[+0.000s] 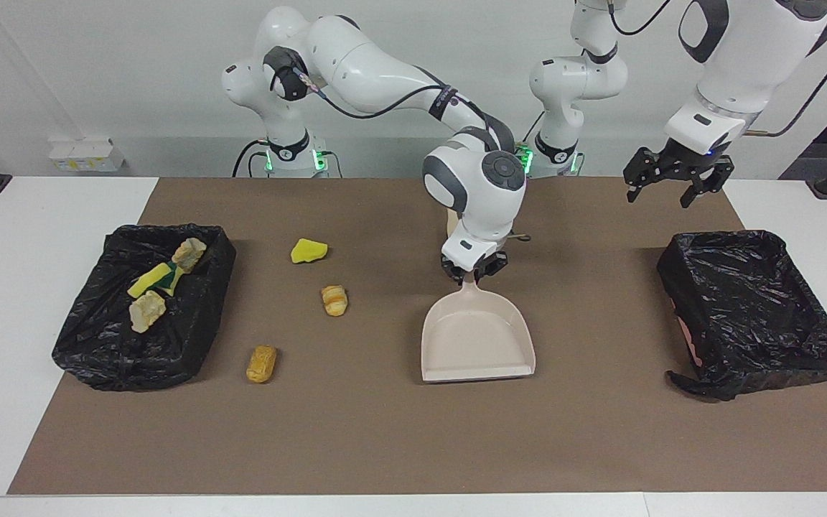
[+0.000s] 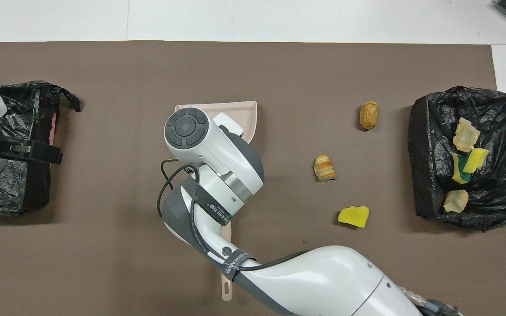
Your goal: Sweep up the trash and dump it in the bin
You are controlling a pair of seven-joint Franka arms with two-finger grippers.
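Observation:
My right gripper is shut on the handle of the beige dustpan, which is mid-mat with its open lip pointing away from the robots, low over or on the mat. In the overhead view the arm hides all but the dustpan's lip. Three trash pieces lie on the mat toward the right arm's end: a yellow sponge scrap, a striped bread chunk and a tan-orange chunk. Three more pieces lie in the black-lined bin. My left gripper hangs open and waits.
A second black-lined bin stands at the left arm's end, under and a little farther out than the left gripper. A beige handle lies on the mat under the right arm, nearer to the robots than the dustpan.

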